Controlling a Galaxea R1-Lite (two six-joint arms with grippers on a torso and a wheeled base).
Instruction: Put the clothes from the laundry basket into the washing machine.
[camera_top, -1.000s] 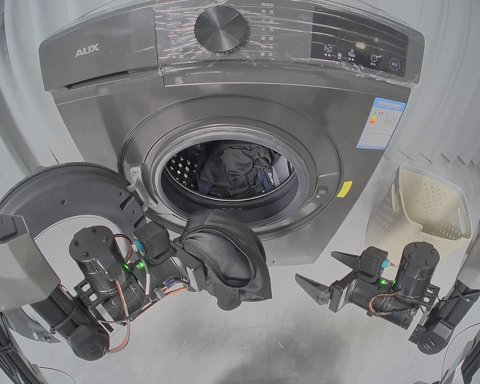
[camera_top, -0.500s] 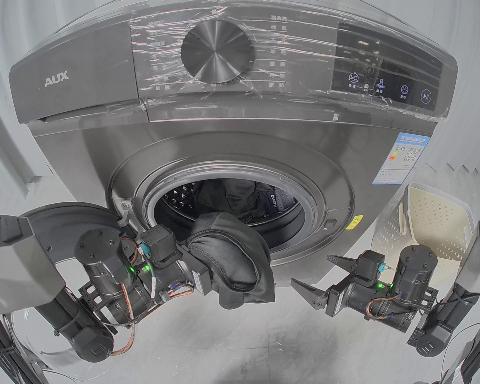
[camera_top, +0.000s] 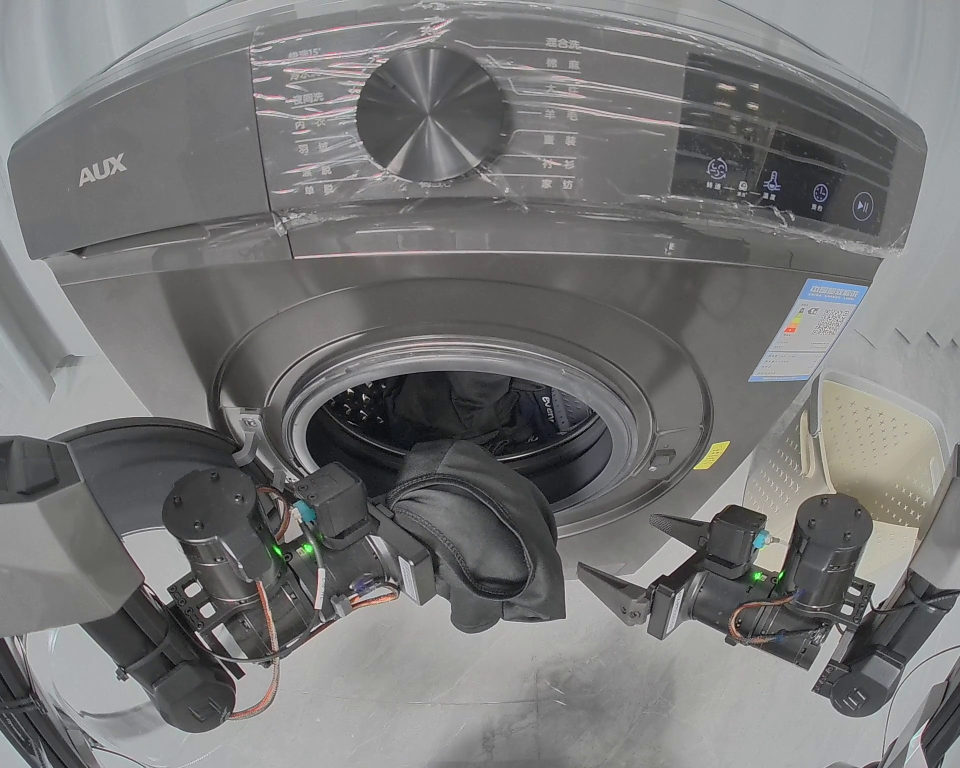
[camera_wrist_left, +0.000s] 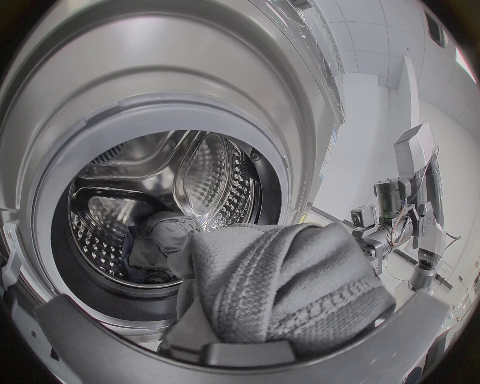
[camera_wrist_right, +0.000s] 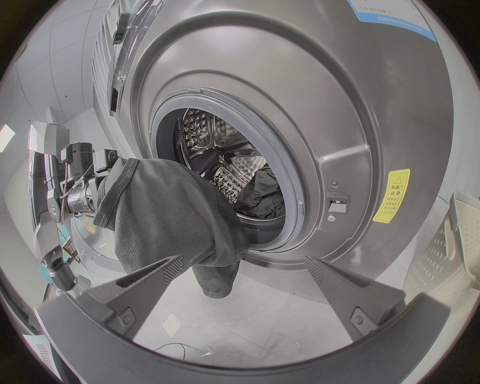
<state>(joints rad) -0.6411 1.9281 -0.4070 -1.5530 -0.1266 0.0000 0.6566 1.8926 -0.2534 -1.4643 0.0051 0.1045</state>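
Here, garment (camera_top: 480, 530) (dark) before washing machine (camera_top: 520, 300)

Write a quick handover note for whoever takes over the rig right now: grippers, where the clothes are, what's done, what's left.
Left gripper: carries a dark garment draped over it, just before the open drum of the washing machine; grip hidden by cloth.
Right gripper: open, empty, low near the machine's front.
Done: door open, some clothes already in the drum. Laundry basket at the right looks empty where visible.
To do: push the garment into the drum, release.
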